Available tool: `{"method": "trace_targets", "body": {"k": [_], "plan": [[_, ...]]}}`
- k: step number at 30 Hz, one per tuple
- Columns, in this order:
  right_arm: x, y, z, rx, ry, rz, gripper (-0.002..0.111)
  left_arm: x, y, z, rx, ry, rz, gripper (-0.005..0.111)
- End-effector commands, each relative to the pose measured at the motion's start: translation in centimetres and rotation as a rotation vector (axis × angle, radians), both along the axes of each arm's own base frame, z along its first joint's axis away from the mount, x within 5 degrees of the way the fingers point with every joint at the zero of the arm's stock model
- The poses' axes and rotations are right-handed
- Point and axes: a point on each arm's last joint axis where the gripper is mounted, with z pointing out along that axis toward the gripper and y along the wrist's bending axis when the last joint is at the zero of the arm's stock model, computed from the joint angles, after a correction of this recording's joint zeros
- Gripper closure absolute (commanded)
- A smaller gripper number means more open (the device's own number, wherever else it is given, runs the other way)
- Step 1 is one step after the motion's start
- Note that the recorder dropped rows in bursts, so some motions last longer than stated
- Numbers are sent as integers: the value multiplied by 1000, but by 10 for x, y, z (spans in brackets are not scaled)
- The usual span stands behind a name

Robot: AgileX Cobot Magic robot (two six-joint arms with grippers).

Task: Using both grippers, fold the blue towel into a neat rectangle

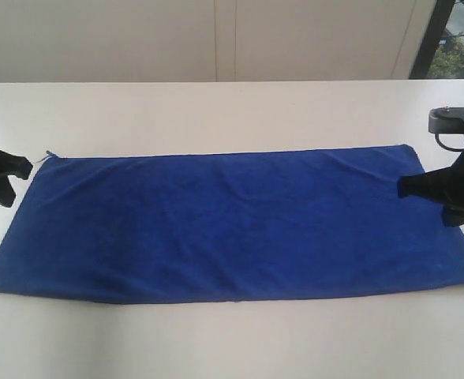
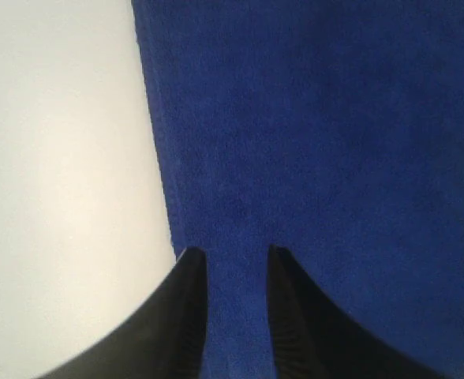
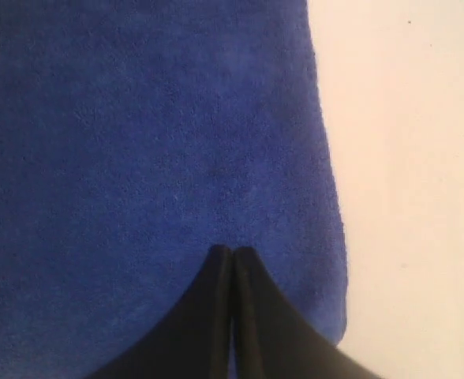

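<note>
Across the middle of the white desk (image 1: 216, 110) the blue towel (image 1: 232, 225) lies spread flat as one long rectangle, its long sides running parallel to the desk's far edge and a small pale tag (image 1: 50, 154) showing at its far-left corner. No end-to-end fold shows, so the folding looks barely begun, if at all: both short ends lie on the desk and neither is lifted. The left end effector (image 2: 230, 253) hovers at the towel's left short edge with its fingers parted to a moderate gap. Blue cloth shows beneath that gap, and it appears to hold nothing. The right end effector (image 3: 232, 249) sits over the towel's right end, just inside the edge, with its fingers pressed together and no cloth visibly pinched. What remains, by my reading, is gripping the corners, carrying one part over another and squaring the edges.
</note>
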Motion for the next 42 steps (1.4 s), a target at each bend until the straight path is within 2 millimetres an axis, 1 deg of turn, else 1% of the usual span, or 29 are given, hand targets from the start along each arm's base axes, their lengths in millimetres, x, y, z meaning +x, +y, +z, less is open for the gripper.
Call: {"method": "trace_targets", "body": {"k": [1, 4, 5, 6, 10, 14, 18, 22, 25, 27, 29, 31, 34, 36, 39, 42], "plan": [[7, 0, 10, 7, -50, 4, 108, 2, -1, 5, -16, -29, 24, 86], [16, -5, 16, 1, -71, 3, 108, 2, -2, 6, -39, -32, 36, 101], [20, -8, 18, 0, -75, -5, 108, 2, -3, 6, -52, -34, 36, 105], [24, -12, 20, -1, -79, -14, 108, 2, -5, 7, -71, -36, 35, 107], [42, -24, 22, 17, -61, -13, 108, 3, -9, 8, -110, -52, -7, 107], [58, -31, 6, 58, -16, -10, 108, 3, -9, 8, -110, -56, -7, 107], [67, -34, -8, 53, 25, -11, 108, 4, -9, 8, -109, -60, -8, 107], [67, -34, -14, 63, 55, -17, 108, 3, -8, 8, -89, -59, -26, 107], [64, -33, -14, 70, 78, -19, 108, -2, -7, 8, -71, -8, -39, 107], [62, -32, -15, 80, 104, -6, 108, -10, -6, 8, -60, 43, -26, 107], [61, -29, -15, 104, 120, 11, 108, -17, -4, 8, -50, 45, -6, 107], [60, -24, -15, 143, 125, 26, 108, -26, -1, 6, -31, 36, 50, 107], [61, -16, -15, 191, 118, 56, 108, -40, 3, -5, 4, 60, 91, 107], [61, -12, -15, 195, 118, 71, 108, -46, 4, -19, 8, 77, 97, 107], [61, -8, -15, 195, 125, 83, 108, -50, 4, -33, 10, 95, 115, 107], [60, -3, -15, 198, 136, 102, 108, -53, 4, -40, 10, 117, 128, 107]]}}
